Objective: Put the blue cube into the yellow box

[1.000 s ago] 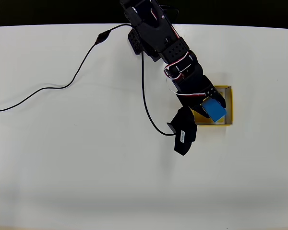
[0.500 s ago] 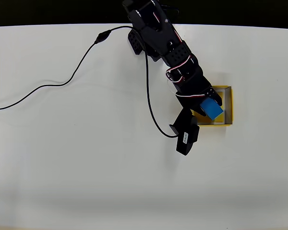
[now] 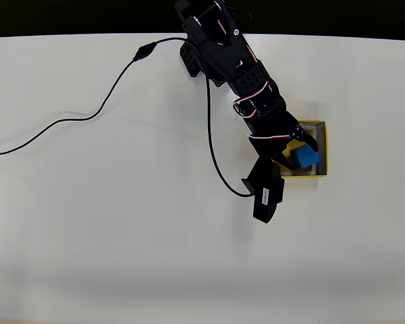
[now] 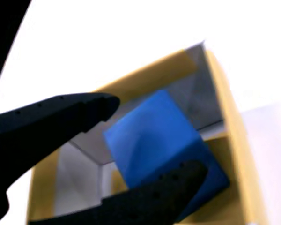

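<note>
White and matte, the table (image 3: 121, 243) runs smooth and bare across most of the overhead view, with a dark band along its far edge. A thin black cable (image 3: 88, 118) snakes over it from the left edge up to the arm's base, and a second loop of it curves down beside the arm. The arm (image 3: 236, 67) is black, blocky plastic with red and white wires showing at its joints, and it reaches from the top toward the right of the picture. At its end the pincer (image 3: 298, 150) sits over the box (image 3: 322, 145), a shallow square tray with thin yellow walls standing near the table's right side. In the wrist view the box (image 4: 225, 117) shows whitish-grey inner walls and a yellow rim and floor. The cube (image 3: 305, 157) is a solid bright-blue block with plain flat faces, and from above it lies inside the box's outline. In the wrist view the cube (image 4: 154, 136) is tilted, one corner up, within the box walls, between the two dark, tapered fingers (image 4: 61, 117) of the pincer (image 4: 154, 140). The lower finger lies against the cube; the upper one ends just by its top corner. The pincer is opening to let go of the cube, though the blur leaves upper contact uncertain.
</note>
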